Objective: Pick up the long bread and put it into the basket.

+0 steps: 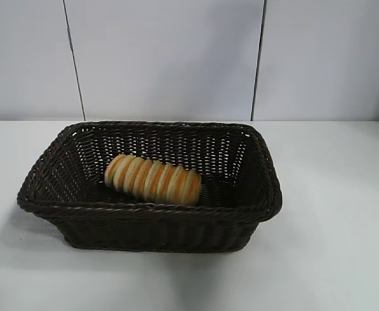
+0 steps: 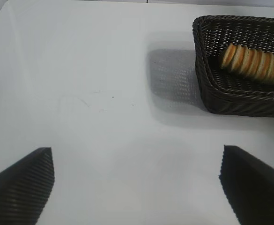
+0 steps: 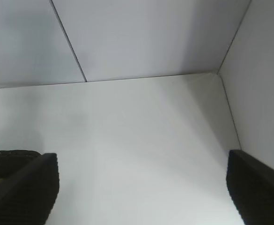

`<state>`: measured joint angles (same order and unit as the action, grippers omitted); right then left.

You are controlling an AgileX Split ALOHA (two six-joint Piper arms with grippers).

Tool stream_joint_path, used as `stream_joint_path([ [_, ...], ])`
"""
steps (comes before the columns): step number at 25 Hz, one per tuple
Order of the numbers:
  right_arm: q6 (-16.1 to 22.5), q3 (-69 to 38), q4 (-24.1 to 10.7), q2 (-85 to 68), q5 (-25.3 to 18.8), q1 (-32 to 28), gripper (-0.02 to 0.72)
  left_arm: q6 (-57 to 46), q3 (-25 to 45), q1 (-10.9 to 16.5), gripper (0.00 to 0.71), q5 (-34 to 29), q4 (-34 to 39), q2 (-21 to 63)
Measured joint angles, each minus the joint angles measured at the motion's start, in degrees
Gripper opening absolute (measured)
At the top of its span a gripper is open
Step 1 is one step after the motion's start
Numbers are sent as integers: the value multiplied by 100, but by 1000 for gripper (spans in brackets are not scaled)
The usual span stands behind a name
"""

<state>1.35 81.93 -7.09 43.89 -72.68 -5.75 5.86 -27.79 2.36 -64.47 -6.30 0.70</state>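
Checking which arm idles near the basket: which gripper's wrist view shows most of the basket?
The left gripper: its view shows the basket with the long bread; the right gripper catches only a rim corner.

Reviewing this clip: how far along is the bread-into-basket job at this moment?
Done: the bread lies inside the basket, on its floor, with nothing gripping it. In hand: nothing. The left pincer is open over bare table beside the basket, and the right pincer is open too, with only a corner of the basket at the edge of its view. Left: nothing visible; the placing looks complete.
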Motion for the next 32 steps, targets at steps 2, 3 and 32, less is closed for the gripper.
stream_joint_path([
  [2, 52, -470, -83, -639, 12, 0, 695, 0, 0, 0, 695, 0, 0, 0],
  [3, 101, -668, -158, -900, 29, 9, 695, 0, 0, 0, 695, 0, 0, 0],
  [32, 294, -4480, -313, -4508, 0, 161, 695, 0, 0, 0, 695, 0, 0, 0],
])
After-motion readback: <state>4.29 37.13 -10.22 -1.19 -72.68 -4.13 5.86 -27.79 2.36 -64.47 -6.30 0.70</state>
